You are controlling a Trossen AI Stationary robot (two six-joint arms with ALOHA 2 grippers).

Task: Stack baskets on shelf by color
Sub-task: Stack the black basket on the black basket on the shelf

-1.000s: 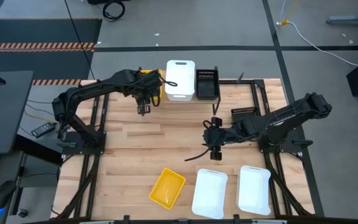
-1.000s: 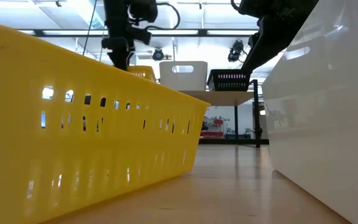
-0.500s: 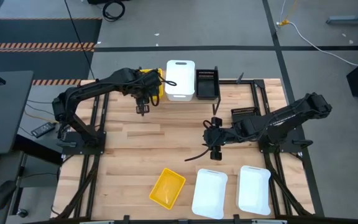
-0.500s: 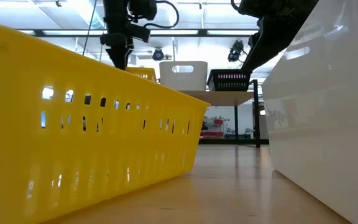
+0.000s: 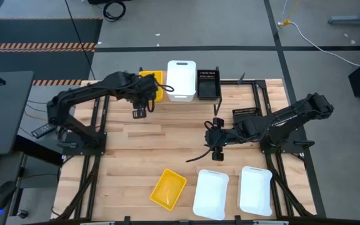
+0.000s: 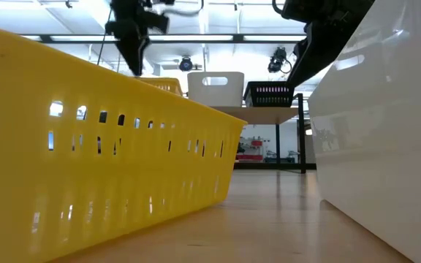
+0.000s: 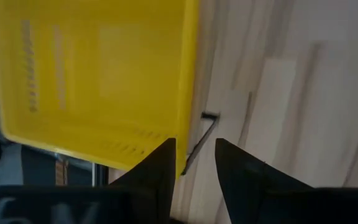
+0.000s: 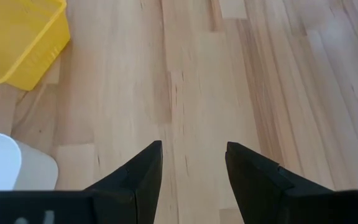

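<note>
A pale wooden table [image 5: 167,137] stands on a grey floor. At its far edge the shelf [image 5: 186,95] carries a yellow basket [image 5: 152,84] on the left, a white basket [image 5: 181,79] in the middle and a black basket [image 5: 208,84] on the right. Another black basket [image 5: 247,113] lies by the right arm. Along the near edge sit a yellow basket [image 5: 169,188] and two white baskets [image 5: 210,194] [image 5: 255,190]. The left gripper [image 5: 139,113] hangs just in front of the shelf's left end, jaws narrowly apart and empty. The right gripper [image 5: 217,154] hovers mid-table, jaws part open and empty.
</note>
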